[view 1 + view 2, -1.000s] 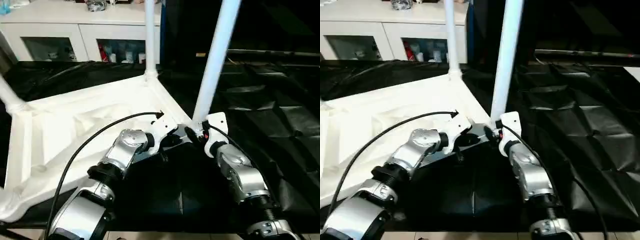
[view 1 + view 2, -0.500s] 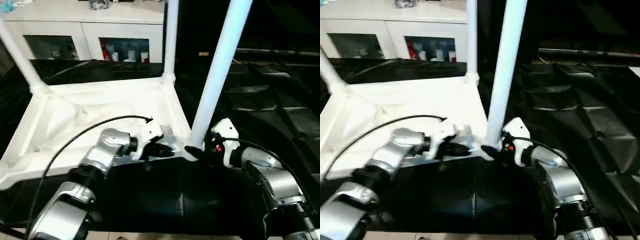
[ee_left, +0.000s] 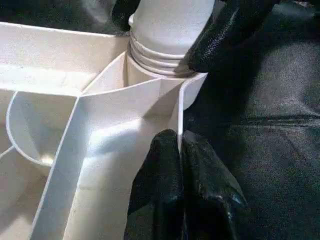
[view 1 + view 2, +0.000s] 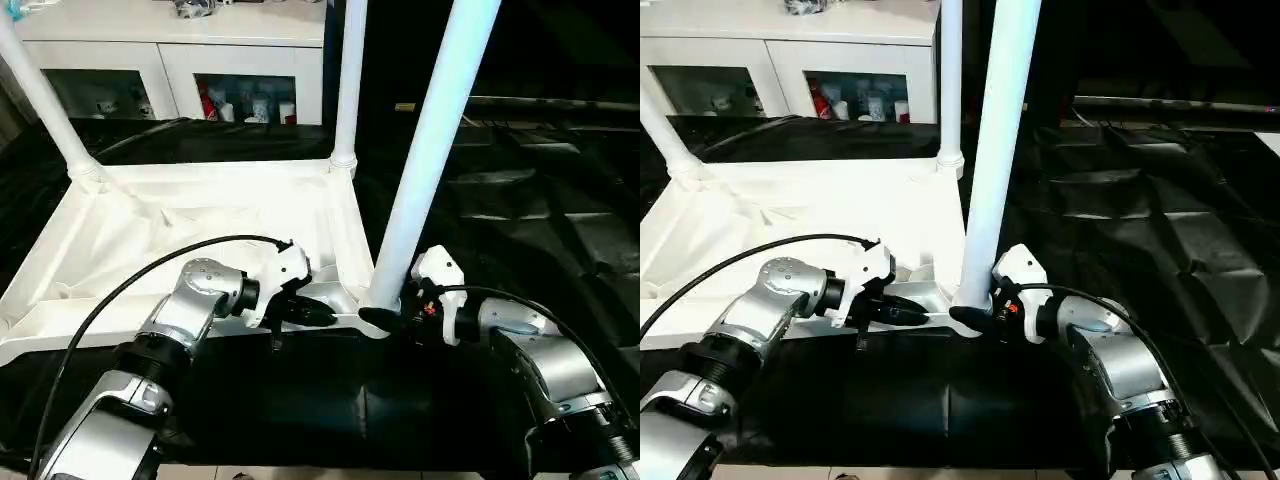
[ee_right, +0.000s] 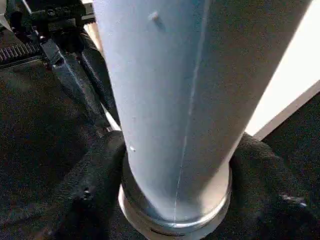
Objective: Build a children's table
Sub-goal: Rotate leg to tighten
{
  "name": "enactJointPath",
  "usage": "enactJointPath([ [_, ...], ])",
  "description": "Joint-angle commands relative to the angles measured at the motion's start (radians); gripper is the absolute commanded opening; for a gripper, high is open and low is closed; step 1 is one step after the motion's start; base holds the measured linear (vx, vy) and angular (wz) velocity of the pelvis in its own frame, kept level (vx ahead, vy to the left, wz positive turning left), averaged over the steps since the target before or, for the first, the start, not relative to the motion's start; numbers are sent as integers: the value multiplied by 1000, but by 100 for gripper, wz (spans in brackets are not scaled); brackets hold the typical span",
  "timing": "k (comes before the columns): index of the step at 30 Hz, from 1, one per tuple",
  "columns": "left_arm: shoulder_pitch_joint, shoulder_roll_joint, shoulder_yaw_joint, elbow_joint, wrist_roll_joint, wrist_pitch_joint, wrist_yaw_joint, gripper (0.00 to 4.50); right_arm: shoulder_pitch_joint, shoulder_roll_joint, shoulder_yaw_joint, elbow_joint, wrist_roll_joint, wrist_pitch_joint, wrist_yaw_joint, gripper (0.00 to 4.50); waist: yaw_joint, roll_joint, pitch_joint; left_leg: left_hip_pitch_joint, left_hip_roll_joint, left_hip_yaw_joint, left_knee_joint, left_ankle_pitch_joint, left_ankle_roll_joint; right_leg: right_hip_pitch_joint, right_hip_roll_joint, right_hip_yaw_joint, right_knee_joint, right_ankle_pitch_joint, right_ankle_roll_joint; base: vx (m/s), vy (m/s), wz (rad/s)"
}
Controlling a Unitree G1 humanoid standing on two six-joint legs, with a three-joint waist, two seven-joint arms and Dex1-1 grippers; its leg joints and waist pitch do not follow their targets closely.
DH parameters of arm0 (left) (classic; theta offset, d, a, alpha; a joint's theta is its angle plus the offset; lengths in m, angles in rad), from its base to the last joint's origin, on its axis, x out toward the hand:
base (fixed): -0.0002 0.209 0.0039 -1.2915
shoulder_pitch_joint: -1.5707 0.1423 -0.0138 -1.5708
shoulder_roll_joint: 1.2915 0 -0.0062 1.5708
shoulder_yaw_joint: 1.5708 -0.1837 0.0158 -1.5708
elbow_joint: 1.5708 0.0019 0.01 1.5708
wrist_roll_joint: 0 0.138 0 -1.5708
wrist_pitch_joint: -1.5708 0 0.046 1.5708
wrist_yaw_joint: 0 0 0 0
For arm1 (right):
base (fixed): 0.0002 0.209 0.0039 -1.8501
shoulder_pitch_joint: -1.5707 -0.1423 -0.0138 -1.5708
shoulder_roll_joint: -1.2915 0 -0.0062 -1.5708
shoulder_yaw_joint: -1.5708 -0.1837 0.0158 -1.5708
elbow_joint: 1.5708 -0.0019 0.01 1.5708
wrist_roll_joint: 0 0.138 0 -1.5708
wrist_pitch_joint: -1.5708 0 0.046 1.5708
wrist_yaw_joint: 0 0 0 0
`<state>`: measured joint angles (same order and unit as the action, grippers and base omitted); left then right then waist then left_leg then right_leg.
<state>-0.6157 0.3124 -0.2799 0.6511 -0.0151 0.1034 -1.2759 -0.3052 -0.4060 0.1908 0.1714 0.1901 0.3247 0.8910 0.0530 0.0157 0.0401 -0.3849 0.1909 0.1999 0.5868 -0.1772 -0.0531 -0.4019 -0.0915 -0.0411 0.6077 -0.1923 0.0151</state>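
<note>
Table top (image 4: 150, 240) lies upside down on the black sheet (image 4: 560, 230) and has swung round over the last second: near rim now runs square across in front of the robot, where before it sat skewed (head camera may have shifted a bit too).

Near-right leg (image 4: 430, 150) stands upright in the corner socket (image 3: 165, 60) of the top. Right hand (image 4: 385, 318) is still wrapped round that leg's foot, fingers (image 5: 95, 185) either side of the tube at the socket collar. Looks like a clamp on the leg.

Left hand (image 4: 320, 315) pressed together, tips pinching the rim wall (image 3: 177, 112) just beside that same socket.

Two more legs stand in the far corners of the top (image 4: 347, 80) (image 4: 40, 100). My read: this leg is being seated; fourth corner unconfirmed.
</note>
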Motion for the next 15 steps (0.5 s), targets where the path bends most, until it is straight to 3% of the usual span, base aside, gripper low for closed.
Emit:
enactJointPath([
  [1, 20, 15, -8, -3, -6, 10, -27, 0, 0, -13, -10, 4, -5, 14, -11, 275, 1, -11, -53, 18, 39, -18, -73, -236, 37, 40, -48, 34, -77, -197, -232, 0, 0, 0],
  [4, 17, 3, -2, 10, 0, 2, 13, 0, -3, 9, -28, 27, -14, 7, -61, 267, 1, -12, -52, 19, 39, -17, -72, -240, 37, 39, -49, 35, -79, -210, -231, 0, 0, 0],
  [7, -12, -37, 15, 80, 40, -30, 167, 0, -23, 65, -64, 107, -60, -21, -221, 266, -6, -12, -51, 18, 36, -18, -73, -256, 17, 36, -48, 33, -81, -243, -224, 0, 0, 0],
  [8, -35, -68, 20, 127, 64, -41, 261, 0, -31, 113, -87, 153, -77, -11, -330, 266, -6, -15, -51, 21, 35, -19, -73, -269, 8, 34, -49, 33, -84, -275, -213, 0, 0, 0],
  [11, -59, -107, 18, 170, 85, -38, 348, 0, -35, 173, -107, 195, -93, -6, -450, 266, -15, -14, -50, 24, 32, -22, -76, -308, -16, 31, -49, 33, -93, -357, -187, 0, 0, 0],
  [15, -94, -198, 24, 207, 87, -8, 464, 0, -50, 282, -118, 226, -99, 11, -595, 265, -15, -9, -48, 22, 32, -24, -79, -321, -12, 28, -50, 35, -99, -376, -165, 0, 0, 0],
])
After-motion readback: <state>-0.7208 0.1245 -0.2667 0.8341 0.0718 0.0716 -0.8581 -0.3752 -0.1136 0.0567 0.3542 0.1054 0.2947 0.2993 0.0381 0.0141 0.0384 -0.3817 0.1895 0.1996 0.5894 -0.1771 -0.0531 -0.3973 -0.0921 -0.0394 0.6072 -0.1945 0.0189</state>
